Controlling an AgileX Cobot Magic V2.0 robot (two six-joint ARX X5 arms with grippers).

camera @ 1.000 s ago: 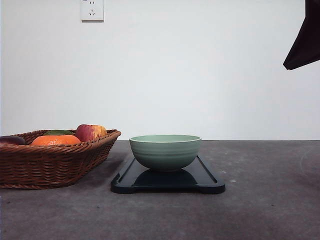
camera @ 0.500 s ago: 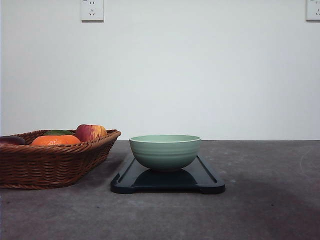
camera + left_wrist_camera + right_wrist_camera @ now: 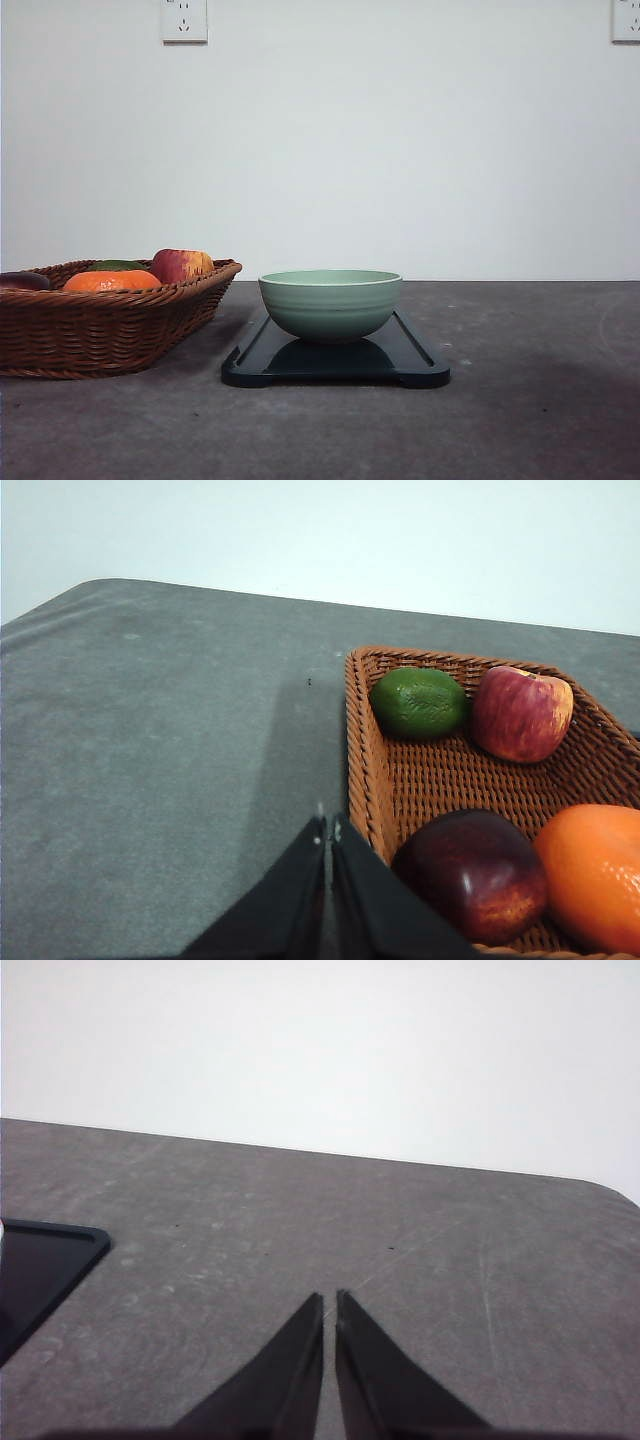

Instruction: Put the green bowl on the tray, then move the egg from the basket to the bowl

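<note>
The green bowl (image 3: 331, 303) stands upright in the middle of the black tray (image 3: 415, 362) at the table's centre. At the left sits the wicker basket (image 3: 100, 325), its rim (image 3: 356, 750) close beside my left gripper. Inside it, a smooth dark reddish-brown egg (image 3: 470, 875) lies nearest that gripper and peeks over the rim (image 3: 22, 281) at the far left. My left gripper (image 3: 328, 830) is shut and holds nothing, just outside the basket wall. My right gripper (image 3: 329, 1300) is shut and holds nothing, over bare table, with a corner of the tray (image 3: 40, 1260) off to one side.
The basket also holds a green fruit (image 3: 419, 702), a red-yellow apple (image 3: 521, 712) and an orange (image 3: 595, 870). Bare grey table stretches to the right of the tray (image 3: 540, 340) and in front of it.
A dark part of the right arm at the upper right of the front view one second ago has moved out of view. Bowl, tray and basket have not moved.
</note>
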